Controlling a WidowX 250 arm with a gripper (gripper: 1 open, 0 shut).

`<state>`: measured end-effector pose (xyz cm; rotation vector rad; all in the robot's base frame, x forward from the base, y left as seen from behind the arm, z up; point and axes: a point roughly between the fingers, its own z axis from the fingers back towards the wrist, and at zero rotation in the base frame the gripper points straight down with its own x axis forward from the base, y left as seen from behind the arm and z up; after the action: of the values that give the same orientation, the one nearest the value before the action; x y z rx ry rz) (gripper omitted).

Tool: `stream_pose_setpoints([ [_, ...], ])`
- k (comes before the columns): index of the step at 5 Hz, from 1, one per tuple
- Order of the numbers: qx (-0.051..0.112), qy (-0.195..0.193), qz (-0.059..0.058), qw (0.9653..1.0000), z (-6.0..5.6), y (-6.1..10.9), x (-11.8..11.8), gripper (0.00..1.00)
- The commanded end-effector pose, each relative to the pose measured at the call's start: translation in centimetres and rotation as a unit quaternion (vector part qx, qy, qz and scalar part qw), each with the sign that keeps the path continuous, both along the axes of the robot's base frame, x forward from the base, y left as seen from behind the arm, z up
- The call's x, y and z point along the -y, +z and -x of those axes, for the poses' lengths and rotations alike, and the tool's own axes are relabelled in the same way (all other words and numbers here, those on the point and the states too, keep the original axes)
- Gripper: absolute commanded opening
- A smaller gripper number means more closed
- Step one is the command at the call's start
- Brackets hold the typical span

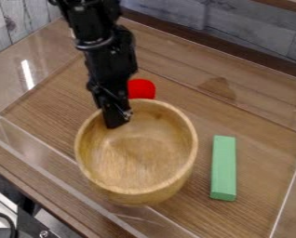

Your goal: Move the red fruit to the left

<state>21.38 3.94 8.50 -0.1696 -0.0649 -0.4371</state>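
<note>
Camera view: black gripper (114, 118) points down at the back rim of the wooden bowl (136, 152), jaws clamped on that rim. Red fruit (141, 89) sits on the table just behind the bowl, partly hidden by the arm. Green block (224, 166) lies right of bowl.

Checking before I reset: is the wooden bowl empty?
Empty: the round wooden bowl shows bare wood inside; only the black gripper dips over its rim.

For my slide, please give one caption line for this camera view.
End effector above wooden bowl rim; red fruit behind it.
</note>
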Motion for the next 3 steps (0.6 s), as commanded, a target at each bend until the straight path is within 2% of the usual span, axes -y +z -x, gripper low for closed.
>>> stream_pose_setpoints([
  [1, 0.042, 0.000, -0.003, 0.9991, -1.2, 3.4, -1.0, 0.00],
  [2, 0.047, -0.004, -0.002, 0.9989, -1.4, 4.8, -2.3, 0.00],
  [3, 0.047, 0.000, 0.002, 0.9989, -1.0, 5.7, -4.1, 0.00],
])
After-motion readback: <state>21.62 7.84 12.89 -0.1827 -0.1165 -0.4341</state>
